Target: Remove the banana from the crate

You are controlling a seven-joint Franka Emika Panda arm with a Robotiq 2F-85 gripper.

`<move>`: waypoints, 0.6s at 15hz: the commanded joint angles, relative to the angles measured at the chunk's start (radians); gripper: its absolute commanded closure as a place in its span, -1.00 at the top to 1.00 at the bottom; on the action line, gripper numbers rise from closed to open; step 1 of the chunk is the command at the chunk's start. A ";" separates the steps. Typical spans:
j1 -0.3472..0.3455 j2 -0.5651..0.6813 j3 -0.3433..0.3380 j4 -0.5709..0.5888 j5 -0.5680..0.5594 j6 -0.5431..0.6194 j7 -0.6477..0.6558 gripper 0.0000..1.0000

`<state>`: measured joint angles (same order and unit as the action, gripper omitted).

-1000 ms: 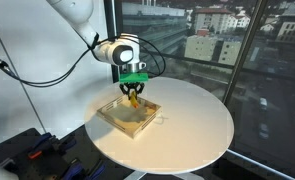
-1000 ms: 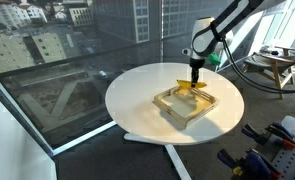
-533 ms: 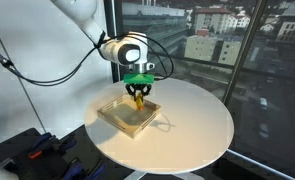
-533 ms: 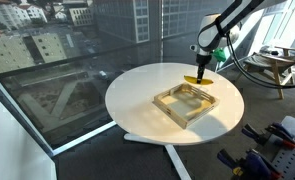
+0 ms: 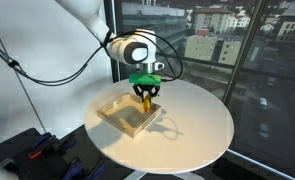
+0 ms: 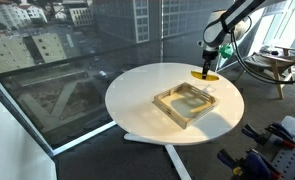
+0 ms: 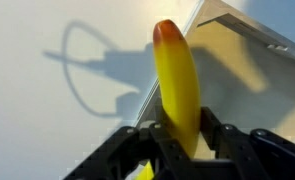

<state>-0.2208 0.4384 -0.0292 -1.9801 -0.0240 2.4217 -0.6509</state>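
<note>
My gripper [image 5: 146, 95] is shut on the small yellow banana [image 5: 146, 102] and holds it in the air, just past the crate's edge. In the wrist view the banana [image 7: 176, 85] stands between my black fingers [image 7: 213, 133], its orange-tinged tip pointing up over the crate's wall. The crate [image 5: 127, 115] is a shallow light-wood tray on the round white table; it looks empty inside in both exterior views [image 6: 187, 103]. In an exterior view my gripper [image 6: 208, 68] holds the banana [image 6: 204, 74] above the table beyond the crate's far corner.
The round white table [image 5: 192, 125] has bare surface around the crate, also in the wrist view [image 7: 47, 90]. Large windows stand behind. Dark clutter [image 6: 272, 150] lies beside the table.
My gripper has carried the banana up and sideways, from over the crate's inside to just past its edge. The crate has not moved.
</note>
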 commanded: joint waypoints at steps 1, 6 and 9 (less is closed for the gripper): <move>-0.024 -0.017 -0.009 0.019 0.014 -0.034 0.027 -0.72; -0.054 -0.007 -0.021 0.030 0.029 -0.033 0.036 -0.72; -0.070 0.004 -0.030 0.040 0.035 -0.030 0.035 -0.72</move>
<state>-0.2746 0.4383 -0.0558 -1.9687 -0.0029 2.4217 -0.6311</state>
